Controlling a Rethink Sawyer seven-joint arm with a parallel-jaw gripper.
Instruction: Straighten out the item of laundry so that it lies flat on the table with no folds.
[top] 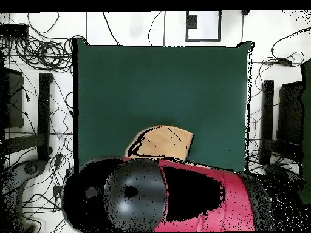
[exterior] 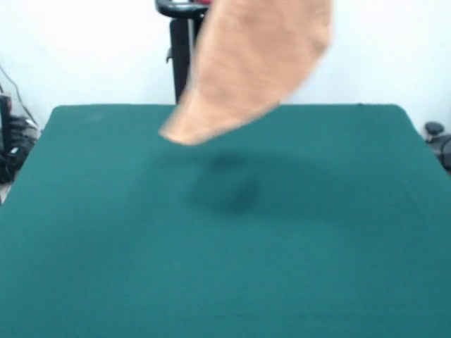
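Observation:
The orange-tan towel (exterior: 254, 63) hangs in the air above the far middle of the dark green table (exterior: 225, 267). It runs out of the top of the front view and its lower corner (exterior: 180, 134) swings to the left, blurred, clear of the table top. Its shadow (exterior: 229, 186) lies on the felt below. In the overhead view part of the towel (top: 161, 141) shows past the red and black arm (top: 200, 197), near the table's (top: 158, 85) edge by the robot. The gripper itself shows in neither view; the arm hides it from above.
The robot's black pedestal (exterior: 182, 56) stands behind the table's far edge. Cables and black stands (top: 44, 115) lie on the floor along both sides of the table. A white sheet with a black square (top: 203, 25) lies beyond the table's near edge.

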